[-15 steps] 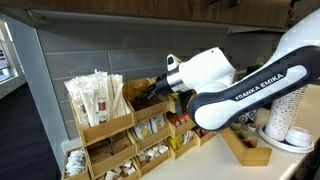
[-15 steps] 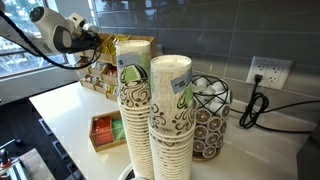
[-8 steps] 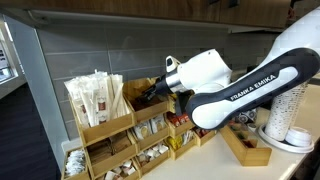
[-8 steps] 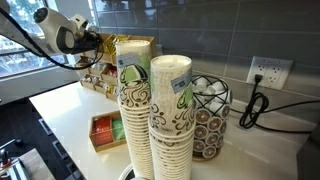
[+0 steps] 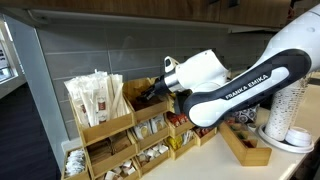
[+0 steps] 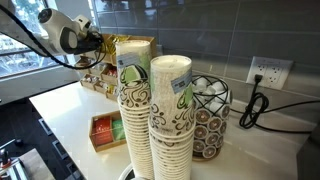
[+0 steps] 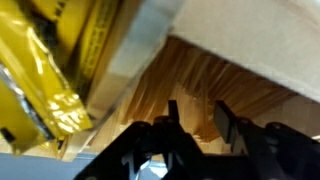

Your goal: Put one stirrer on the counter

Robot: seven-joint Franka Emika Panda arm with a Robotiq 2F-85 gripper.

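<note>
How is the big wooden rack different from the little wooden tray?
The rack rises in tiers of bins against the wall; the tray is one low box. The rack's top bin holds tall wrapped sticks; the tray holds red and green packets. The gripper is at the rack, not the tray. Both are light wood and sit on the counter.

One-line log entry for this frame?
phase: reach | pincer: open, above stirrers | site: top bin of rack | held: nothing | placed on counter: not yet

Thin tan stirrers (image 7: 205, 85) fill a rack bin on the pale counter (image 6: 62, 108).
</note>
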